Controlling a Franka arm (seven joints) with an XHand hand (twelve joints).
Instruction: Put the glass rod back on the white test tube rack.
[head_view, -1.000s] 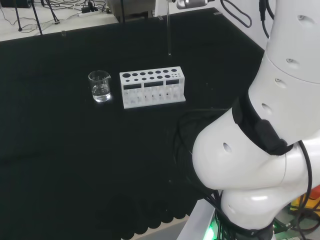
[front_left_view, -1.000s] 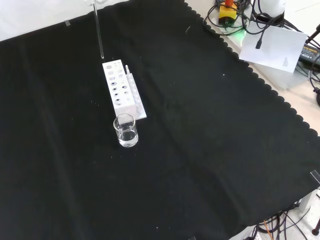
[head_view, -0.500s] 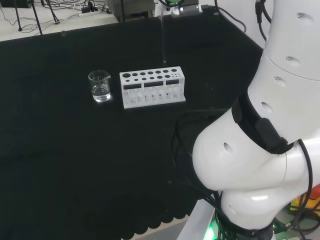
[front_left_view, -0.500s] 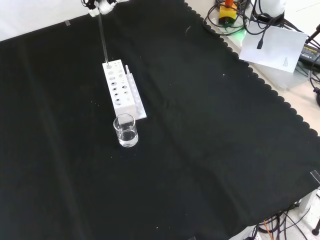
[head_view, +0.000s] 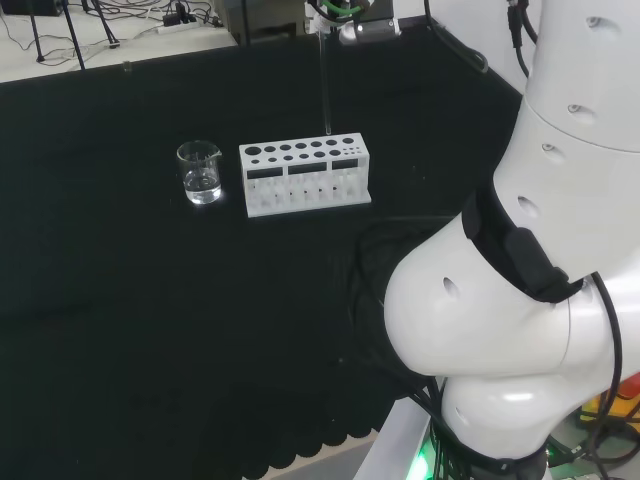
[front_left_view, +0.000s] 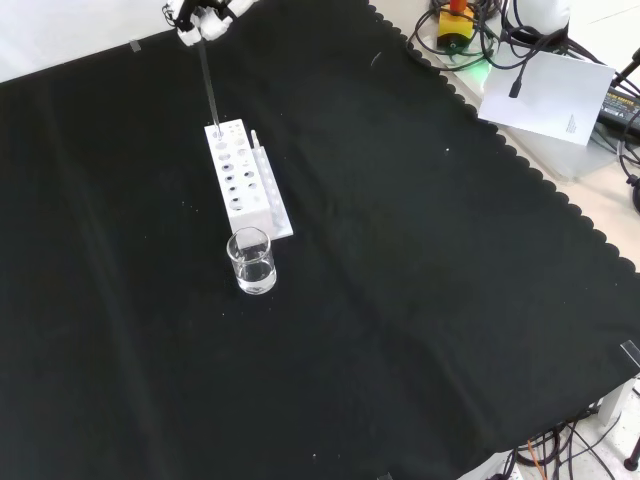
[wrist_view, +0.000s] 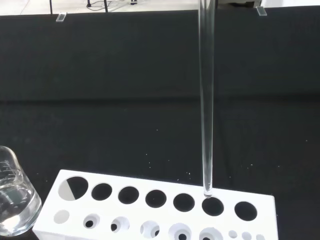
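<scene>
Wrist view: we see the glass rod (wrist_view: 206, 100) upright, its tip at the rim of a hole in the white test tube rack (wrist_view: 150, 205). Our fingers (front_left_view: 200, 18) pinch its top; the beaker (front_left_view: 251, 262) stands just beside the rack's other end, with open black surface (front_left_view: 420, 300) around.

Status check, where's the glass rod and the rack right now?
Hand shut on glass rod, held upright. Rod tip just above a hole near one end of the white test tube rack, not yet in. Beaker beside the rack's other end, not in the way.
</scene>
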